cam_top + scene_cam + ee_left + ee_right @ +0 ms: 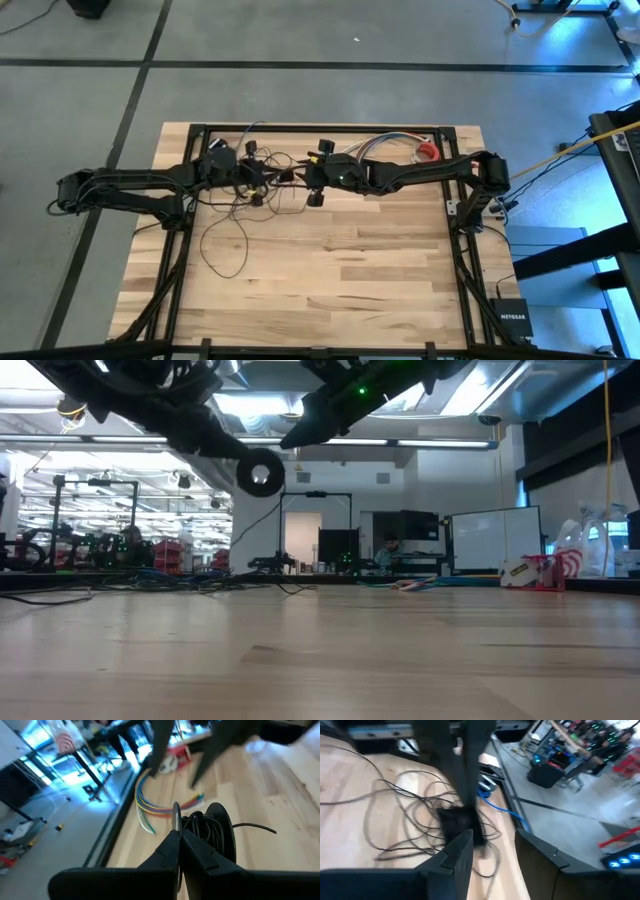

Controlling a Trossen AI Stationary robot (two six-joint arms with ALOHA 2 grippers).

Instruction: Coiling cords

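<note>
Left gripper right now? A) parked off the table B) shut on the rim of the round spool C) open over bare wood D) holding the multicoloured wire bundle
B: the left gripper is pinched shut on the rim of the round spool, holding it above the table.
</note>
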